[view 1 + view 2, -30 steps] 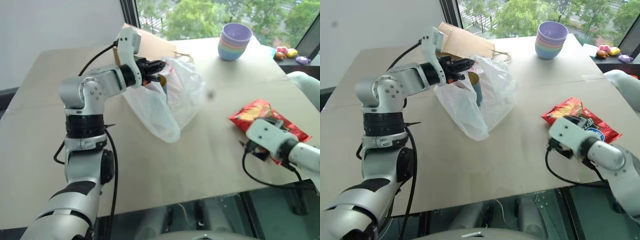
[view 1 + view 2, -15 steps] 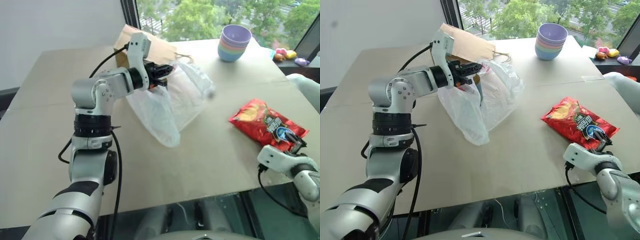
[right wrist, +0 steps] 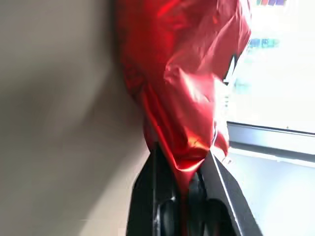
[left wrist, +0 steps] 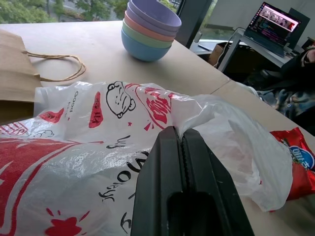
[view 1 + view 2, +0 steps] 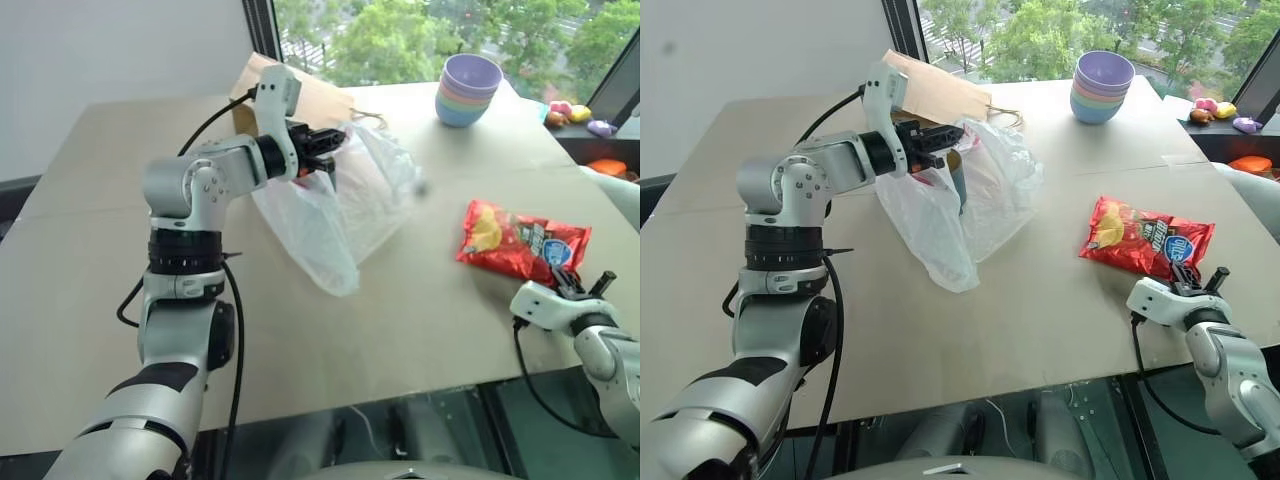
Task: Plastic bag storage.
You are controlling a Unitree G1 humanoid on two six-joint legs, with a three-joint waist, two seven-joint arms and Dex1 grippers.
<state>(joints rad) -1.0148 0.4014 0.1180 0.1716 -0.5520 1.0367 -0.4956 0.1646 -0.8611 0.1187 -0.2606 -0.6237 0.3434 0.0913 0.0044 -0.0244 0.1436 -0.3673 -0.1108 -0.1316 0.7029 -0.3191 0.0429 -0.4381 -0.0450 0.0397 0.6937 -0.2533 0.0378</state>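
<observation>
The plastic bag (image 5: pixel 960 205) hangs over the middle of the table (image 5: pixel 1040 330), its top edge pinched between the pressed-together fingers of the left gripper (image 5: pixel 952 135); its lower end seems to rest on the tabletop. A brown paper bag (image 5: pixel 935 92) lies just beyond, at 12 o'clock. Stacked pastel bowls (image 5: pixel 1103 85) stand at 2 o'clock. At 4 o'clock, the right gripper (image 3: pixel 184 164) clamps the red chip packet (image 5: pixel 1145 237) by its near edge.

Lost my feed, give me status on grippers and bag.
Left gripper shut on plastic bag, holding its top edge up off the table. Right gripper shut on red chip packet. Nothing in the way.
</observation>
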